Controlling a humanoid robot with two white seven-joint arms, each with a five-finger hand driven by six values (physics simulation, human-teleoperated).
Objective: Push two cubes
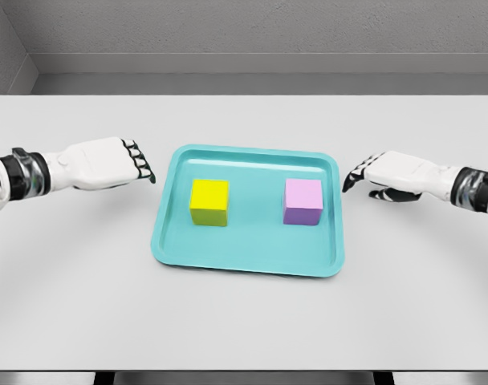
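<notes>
Surface: plain white table (244,321), teal tray (248,263) mid-table
Yellow cube (209,201): tray's left half
Pink cube (303,200): right half
Left hand (107,164): off tray's left edge, fingers loosely spread, empty
Right hand (388,176): off right edge, same deal

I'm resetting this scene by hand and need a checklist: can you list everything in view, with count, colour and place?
tray: one, teal, centre of the table, long side across the view
yellow cube: one, yellow, inside the tray, left half
purple cube: one, light purple, inside the tray, right half, apart from the yellow one
table: one, pale grey, fills most of the view
left hand: one, white, left of the tray, fingers dark-tipped, relaxed, holding nothing
right hand: one, white, right of the tray, fingers spread, holding nothing
</notes>
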